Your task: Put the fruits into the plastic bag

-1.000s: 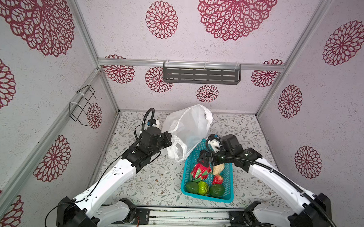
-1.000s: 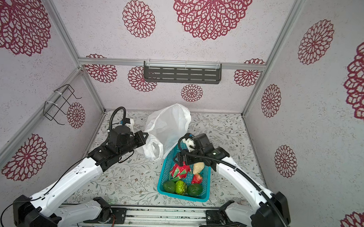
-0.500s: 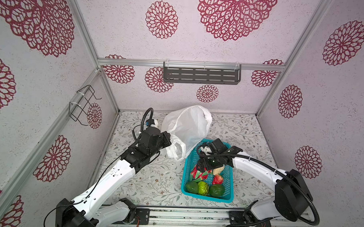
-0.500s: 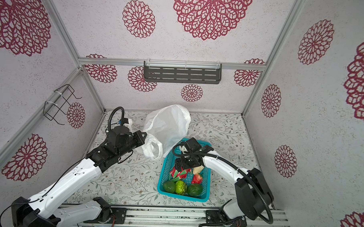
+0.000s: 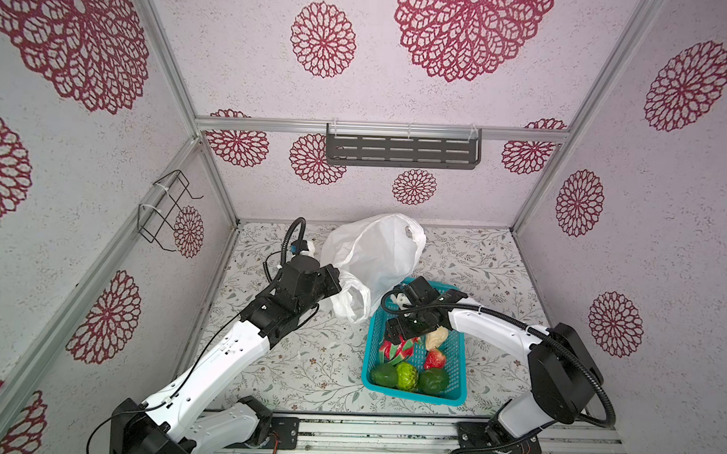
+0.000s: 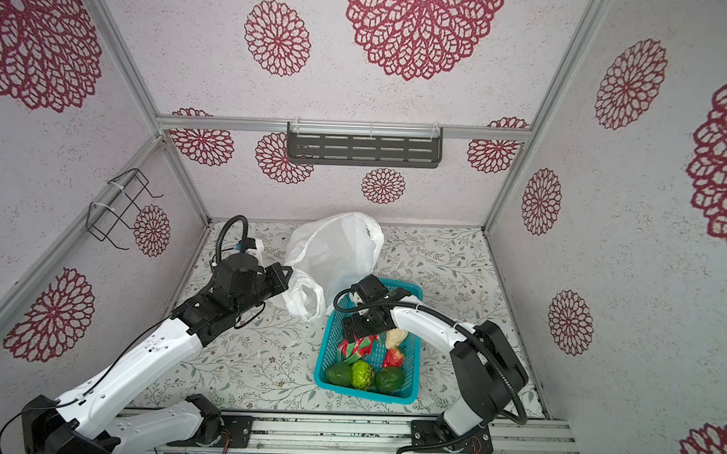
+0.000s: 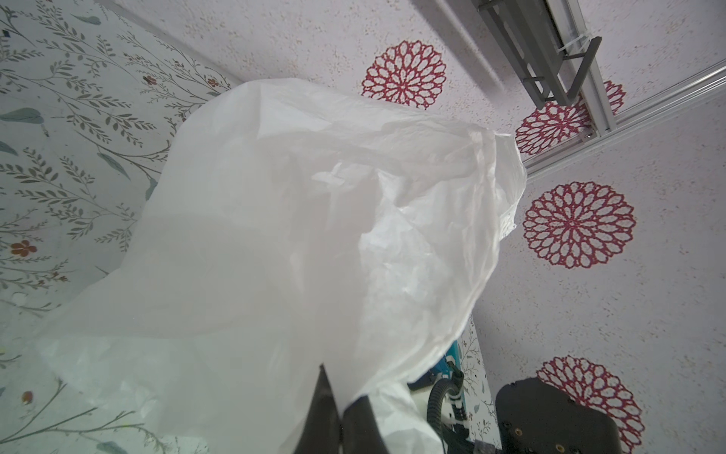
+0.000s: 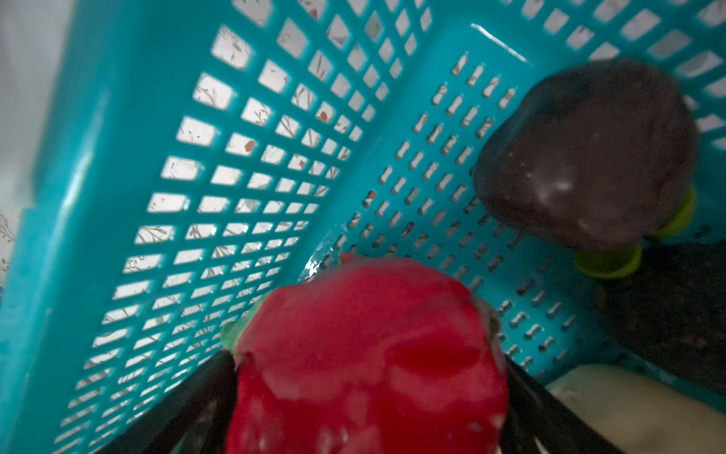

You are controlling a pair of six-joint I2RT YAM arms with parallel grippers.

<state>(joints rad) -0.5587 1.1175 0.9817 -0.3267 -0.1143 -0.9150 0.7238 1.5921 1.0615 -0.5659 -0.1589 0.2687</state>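
In both top views a thin white plastic bag stands crumpled near the centre of the frame, on a desk covered in a leaf-and-flower print. The left hand reaches in from the lower left and is pinched together on the bag's near edge. The left wrist view shows its dark fingers clamping a fold of the film. Just right of the bag sits a teal perforated basket, and every one of the fruits in view lies inside it. The right hand dips into the basket's far half with its jaws spread wide, one on each side of the pink-red dragon fruit — whether they press on it cannot be told. In the right wrist view the dragon fruit fills the gap between the jaws, and a black fruit with green leaves rests near a basket corner. A beige pear lies just right of the dragon fruit, with a red strawberry below it in the frame. Along the basket's near wall sit a dark green fruit, a bumpy light-green fruit and a second dark green fruit, side by side.
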